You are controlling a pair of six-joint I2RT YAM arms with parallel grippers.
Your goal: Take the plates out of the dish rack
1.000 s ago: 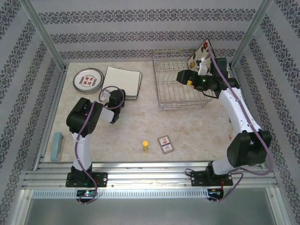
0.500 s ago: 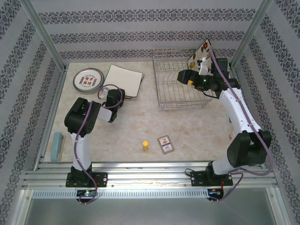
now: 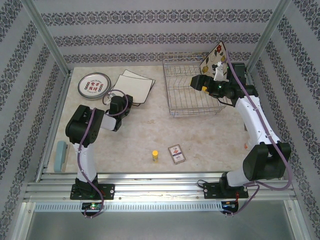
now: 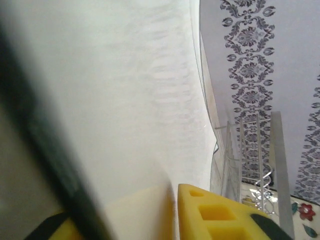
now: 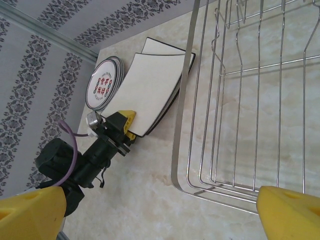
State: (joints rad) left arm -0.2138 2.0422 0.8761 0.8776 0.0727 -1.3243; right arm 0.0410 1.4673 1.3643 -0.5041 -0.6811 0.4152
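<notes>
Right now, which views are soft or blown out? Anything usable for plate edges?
Left wrist: the square plate is very close to the lens, washed out and soft, its dark edge a smear; the dish rack behind is sharper. Right wrist: scene crisp, only its own yellow fingers blurred. Top external: even light, sharp, a bright strip on the front rail.

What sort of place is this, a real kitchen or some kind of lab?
Most likely a staged robot test cell, not a kitchen: metal frame posts and wallpapered panels box in a marble-look table, the left arm and right arm are bolted to rails at its near edge, and a dish rack sits on it.
</notes>
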